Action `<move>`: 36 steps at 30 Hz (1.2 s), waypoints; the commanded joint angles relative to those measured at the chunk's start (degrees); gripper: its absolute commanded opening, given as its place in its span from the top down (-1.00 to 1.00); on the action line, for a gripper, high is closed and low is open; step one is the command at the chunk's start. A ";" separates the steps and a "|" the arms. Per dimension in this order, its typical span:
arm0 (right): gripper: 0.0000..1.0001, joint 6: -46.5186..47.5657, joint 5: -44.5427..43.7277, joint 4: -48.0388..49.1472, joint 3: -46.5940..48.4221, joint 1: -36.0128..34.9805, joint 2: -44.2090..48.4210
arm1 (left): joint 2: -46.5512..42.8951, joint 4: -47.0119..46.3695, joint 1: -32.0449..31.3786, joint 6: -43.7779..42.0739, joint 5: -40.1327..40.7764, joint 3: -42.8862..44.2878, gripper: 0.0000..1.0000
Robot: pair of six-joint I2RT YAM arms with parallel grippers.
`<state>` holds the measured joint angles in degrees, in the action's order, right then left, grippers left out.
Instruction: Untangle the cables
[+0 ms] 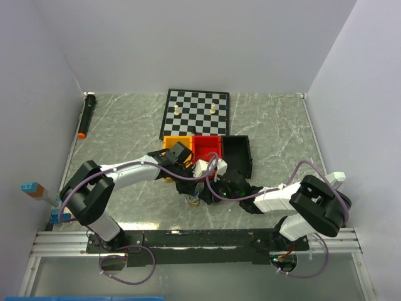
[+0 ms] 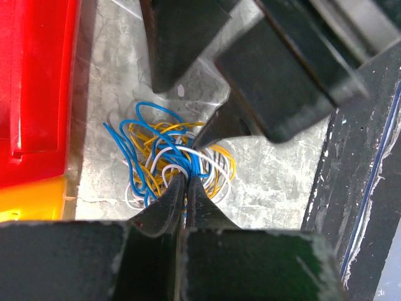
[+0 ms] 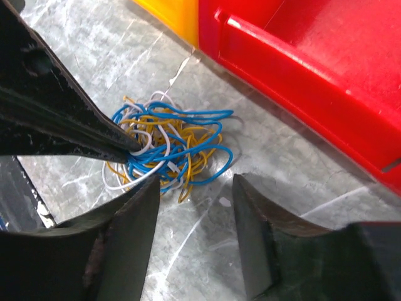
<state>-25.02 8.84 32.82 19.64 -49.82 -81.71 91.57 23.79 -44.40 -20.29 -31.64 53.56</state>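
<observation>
The left gripper [image 2: 188, 179] is pinched closed on the cables [image 2: 168, 154], a blue, yellow and white tangle on the counter [image 2: 276, 182] near a red bin [image 2: 37, 94].

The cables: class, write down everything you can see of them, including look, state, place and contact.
The cables are a loose tangled clump of hair-thin curly wires, blue, orange-yellow and white, lying on the grey marbled table near the red bin. The left gripper is shut on strands at the clump's edge; the right gripper stands open close beside it.
</observation>
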 commanded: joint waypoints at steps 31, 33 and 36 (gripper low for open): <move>-0.25 -5.82 17.50 12.78 -8.47 8.06 20.63 | -11.15 18.04 0.98 -6.43 -10.63 10.68 0.99; -0.20 -8.46 22.07 15.77 -8.22 10.61 18.97 | -11.59 18.48 0.90 -5.90 -10.81 11.74 0.99; -0.17 -9.87 26.04 17.36 -7.25 11.94 16.15 | -11.94 19.18 0.98 -5.46 -10.81 13.41 0.99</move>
<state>-30.87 25.06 43.27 10.74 -39.75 -62.85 82.30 41.65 -43.53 -25.78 -39.09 63.05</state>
